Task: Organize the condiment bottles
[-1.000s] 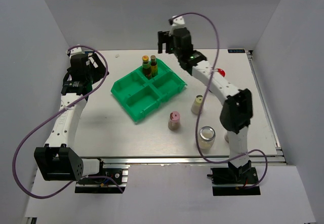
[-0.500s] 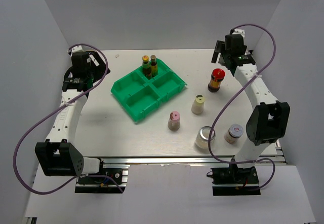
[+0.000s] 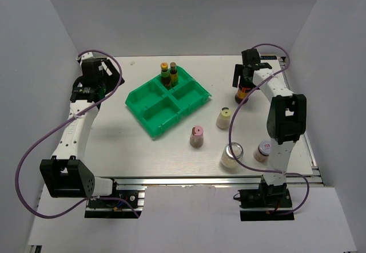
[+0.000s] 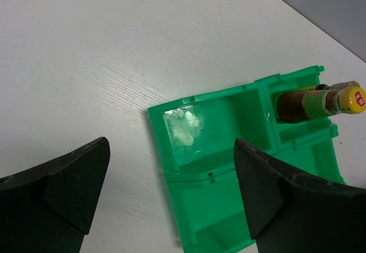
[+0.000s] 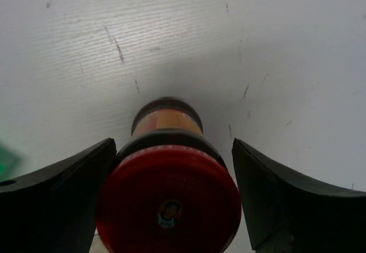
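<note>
My right gripper (image 3: 244, 85) is open and lowered over the red-capped dark jar (image 3: 241, 97) at the far right of the table. In the right wrist view its jaws (image 5: 171, 150) straddle the jar's red cap (image 5: 168, 201), the left finger close against it and a small gap on the right. Two slim dark sauce bottles (image 3: 168, 74) stand in the far compartment of the green tray (image 3: 139, 117). The yellow-lidded shaker (image 3: 223, 117), pink-lidded shaker (image 3: 197, 136), silver-lidded clear jar (image 3: 232, 155) and grey-lidded red-label jar (image 3: 263, 150) stand on the table. My left gripper (image 3: 106, 76) is open and empty, left of the tray.
In the left wrist view the open gripper (image 4: 171, 150) hovers over the tray's corner (image 4: 157, 144), with a slim bottle (image 4: 311, 101) in a far compartment. The tray's other three compartments hold nothing. White walls enclose the table on three sides.
My right arm swung from above the tray to the table's far right, then came down so its open jaws straddle the red-capped jar. The left arm barely moved.
</note>
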Controlling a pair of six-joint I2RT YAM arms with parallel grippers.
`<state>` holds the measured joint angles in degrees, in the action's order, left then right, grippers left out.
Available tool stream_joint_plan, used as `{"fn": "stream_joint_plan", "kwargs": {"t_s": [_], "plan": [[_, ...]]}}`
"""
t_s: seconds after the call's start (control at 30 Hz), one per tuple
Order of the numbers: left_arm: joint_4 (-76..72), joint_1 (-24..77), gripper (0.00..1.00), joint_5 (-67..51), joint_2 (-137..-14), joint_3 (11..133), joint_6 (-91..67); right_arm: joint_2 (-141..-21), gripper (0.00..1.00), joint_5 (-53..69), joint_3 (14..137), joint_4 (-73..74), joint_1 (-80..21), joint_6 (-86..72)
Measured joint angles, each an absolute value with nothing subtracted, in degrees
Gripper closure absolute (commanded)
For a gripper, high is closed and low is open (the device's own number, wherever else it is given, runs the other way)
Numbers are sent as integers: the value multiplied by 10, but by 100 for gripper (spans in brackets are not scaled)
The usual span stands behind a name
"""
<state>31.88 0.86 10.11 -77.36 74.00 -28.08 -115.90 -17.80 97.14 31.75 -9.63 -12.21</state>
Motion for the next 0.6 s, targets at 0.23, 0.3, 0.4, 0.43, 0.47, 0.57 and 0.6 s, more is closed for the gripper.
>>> {"fn": "stream_joint_plan", "kwargs": {"t_s": [0.23,0.3,0.4,0.43,0.47,0.57,0.6], "plan": [[322,9,2,104,-774,740,-281,-1165,72,-190,971,326,-94,-140],[322,9,2,104,-774,740,-281,-1164,77,-190,971,325,-94,-141],[321,9,2,104,-774,740,-281,-1159,78,-181,970,326,-96,-132],[321,9,2,104,-774,740,-281,-1155,79,-176,970,327,-98,-126],[321,9,2,104,-774,740,-281,-1150,80,-175,970,327,-102,-118],[319,9,2,103,-773,740,-282,-1130,82,-180,976,334,-129,-90],[318,9,2,103,-773,740,-283,-1126,82,-183,988,340,-146,-79]]}}
